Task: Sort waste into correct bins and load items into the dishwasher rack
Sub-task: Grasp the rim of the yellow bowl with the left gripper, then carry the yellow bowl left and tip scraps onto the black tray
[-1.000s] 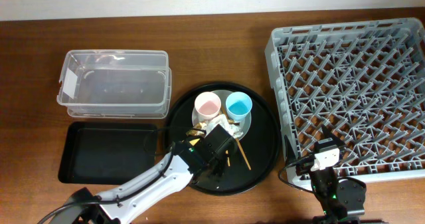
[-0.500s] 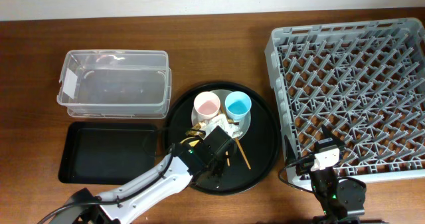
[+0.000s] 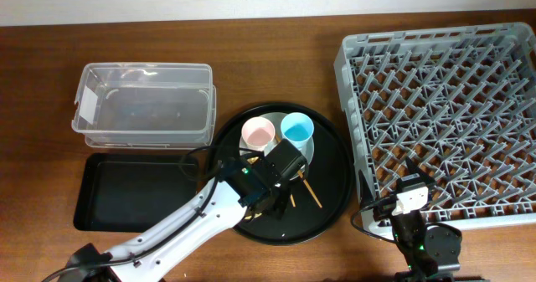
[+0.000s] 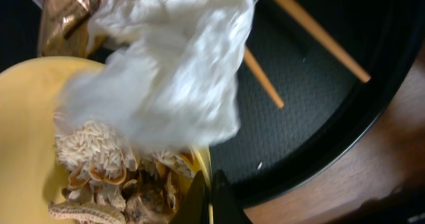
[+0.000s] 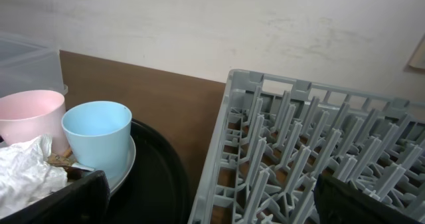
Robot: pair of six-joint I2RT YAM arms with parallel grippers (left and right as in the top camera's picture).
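My left gripper [image 3: 283, 166] is over the round black tray [image 3: 331, 190], shut on the rim of the yellow bowl [image 4: 26, 131]; its fingertips [image 4: 207, 196] pinch that rim. The bowl holds rice-like food scraps [image 4: 99, 157]; a crumpled white napkin [image 4: 172, 71] lies beside it, with a brown peel scrap [image 4: 66, 18] behind. The chopsticks [image 3: 306, 190] lie on the round tray. The pink cup [image 3: 258, 133] and light-blue cup [image 3: 297, 130] stand on the grey plate [image 3: 311, 151]. My right gripper [image 3: 410, 194] is open and empty at the front edge of the dishwasher rack [image 3: 444, 115].
The clear tub [image 3: 142, 106] with a white label stands at the back left, and the shallow black rectangular tray [image 3: 134, 190] lies in front of it. In the right wrist view the rack's wall [image 5: 232, 151] is close, with the blue cup [image 5: 96, 131] to its left.
My left gripper has risen a little over the round tray. The two cups have shifted a little to the left. The right arm has not moved.
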